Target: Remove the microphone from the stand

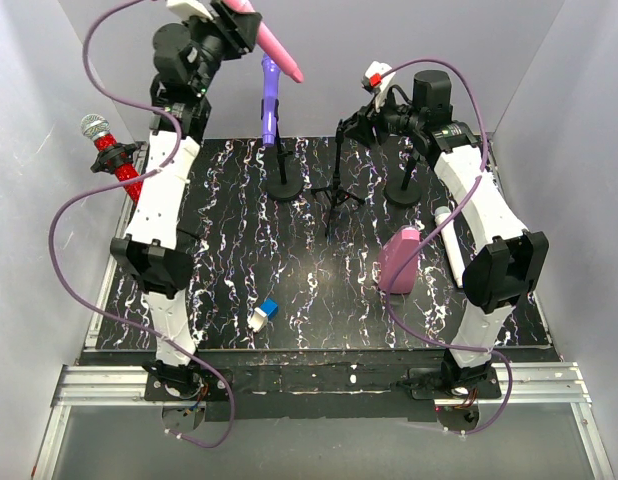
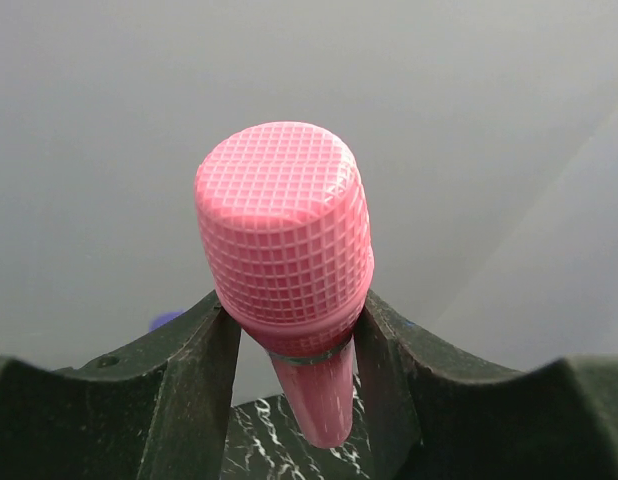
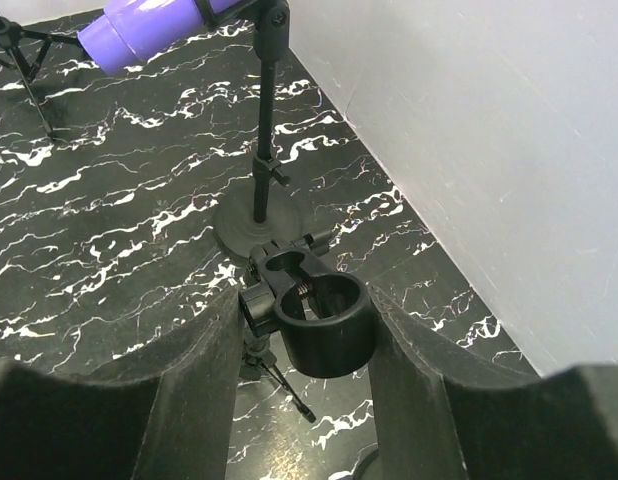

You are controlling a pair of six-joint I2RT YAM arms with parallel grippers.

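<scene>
Microphone (image 2: 284, 225): pink, off the stand (image 1: 337, 190), held high over the back left of the bench (image 1: 229, 290).
Left claw (image 2: 294, 315): clamped on the microphone, just under its head.
Right claw (image 3: 307, 305): gripping the stand's empty clip (image 3: 324, 335).
</scene>
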